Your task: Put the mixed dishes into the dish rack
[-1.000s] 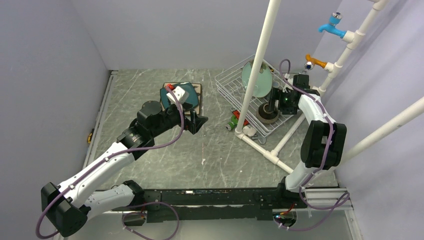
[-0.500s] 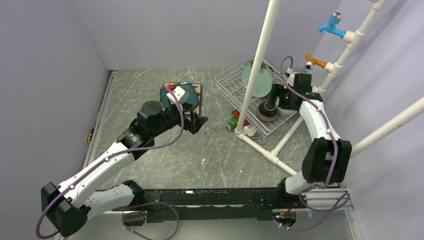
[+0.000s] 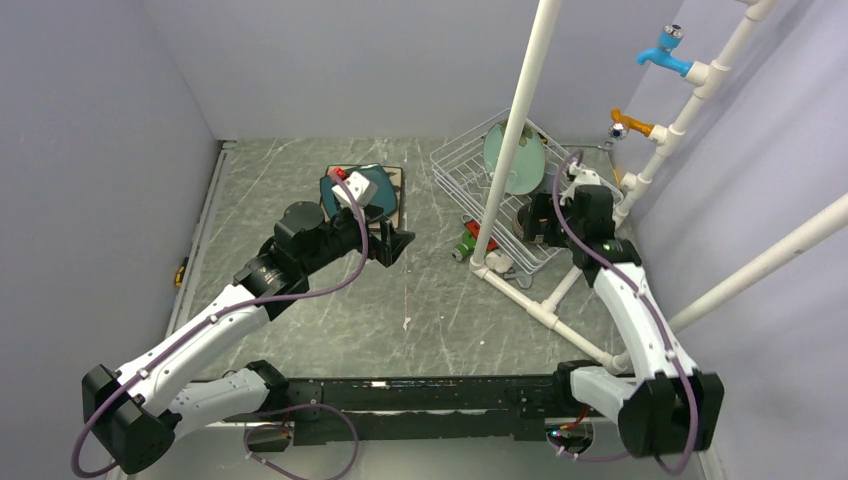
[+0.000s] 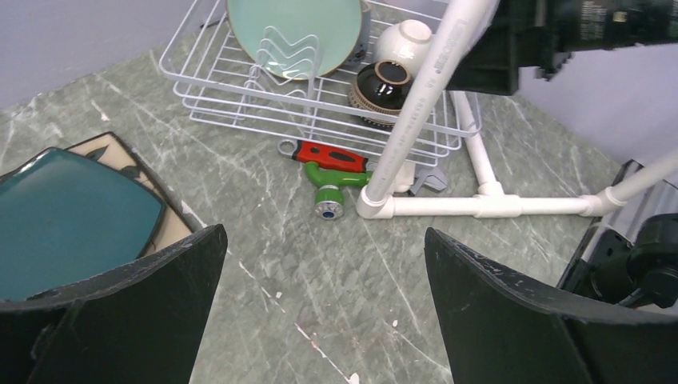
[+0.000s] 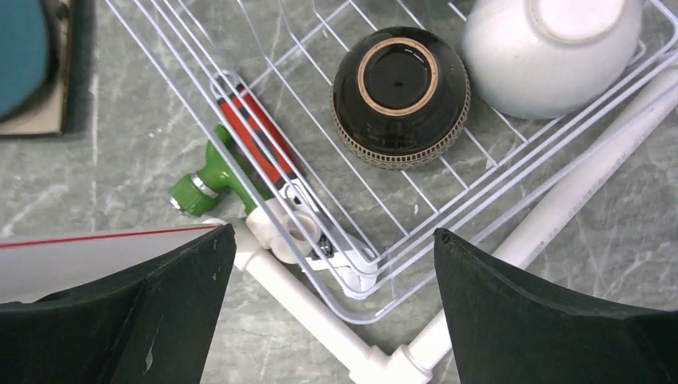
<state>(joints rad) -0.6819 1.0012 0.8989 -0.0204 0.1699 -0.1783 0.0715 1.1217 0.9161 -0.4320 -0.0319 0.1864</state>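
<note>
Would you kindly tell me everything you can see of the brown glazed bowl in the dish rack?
The brown glazed bowl is small, round and dark, with a glossy, ceramic-looking surface. It lies upside down, so its paler tan foot ring faces up, and a finely ribbed band runs round its body near the rim. It rests on the wire floor of the dish rack, near one corner. The upturned white bowl sits close beside it, and whether the two touch cannot be told. Only the rack's wires are seen touching it.

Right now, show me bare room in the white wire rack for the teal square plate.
Free: the end of the white wire dish rack nearest the teal square plate, beside the mint-green round plate. Crowded: the opposite corner with the brown glazed bowl and white bowl.
</note>
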